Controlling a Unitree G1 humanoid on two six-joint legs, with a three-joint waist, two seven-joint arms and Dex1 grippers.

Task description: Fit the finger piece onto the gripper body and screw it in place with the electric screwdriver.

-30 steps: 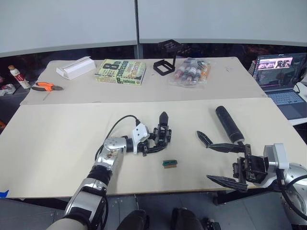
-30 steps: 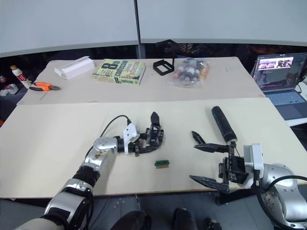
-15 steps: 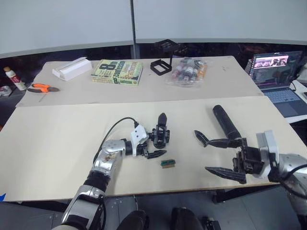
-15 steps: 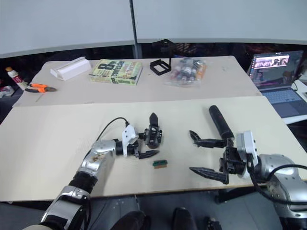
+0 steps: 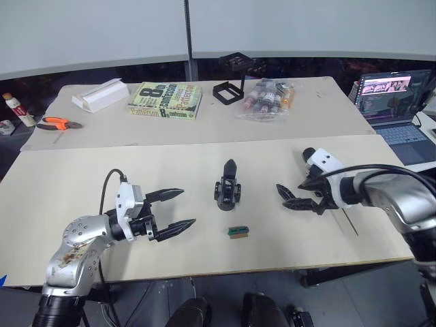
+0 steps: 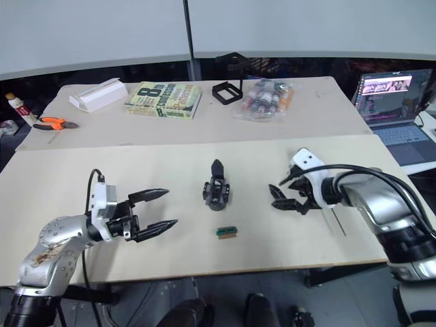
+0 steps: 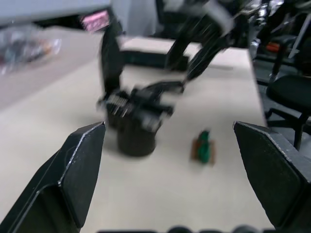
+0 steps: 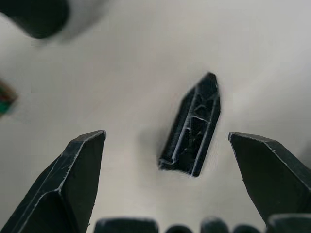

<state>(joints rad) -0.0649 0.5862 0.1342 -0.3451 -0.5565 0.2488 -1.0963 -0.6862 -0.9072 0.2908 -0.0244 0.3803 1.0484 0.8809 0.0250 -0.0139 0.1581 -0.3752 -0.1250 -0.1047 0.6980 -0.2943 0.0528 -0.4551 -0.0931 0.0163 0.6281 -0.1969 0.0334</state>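
Pale beige surface (image 5: 82, 177) up front, with the gripper body (image 5: 227, 189) standing mid-board and a green block (image 5: 238, 232) just in front of it. The finger piece (image 8: 191, 127) lies flat under the right gripper (image 5: 300, 193), jaws spread and not touching it; the left gripper (image 5: 170, 210) hovers well left, jaws spread too. The back surface holds a book (image 5: 166, 100), white box (image 5: 103, 95), pliers (image 5: 56, 124), black frame (image 5: 228, 89) and bag of markers (image 5: 270, 99), with a laptop (image 5: 394, 102) off right.

Bright, even overhead light with soft shadows; the left wrist view is blurred
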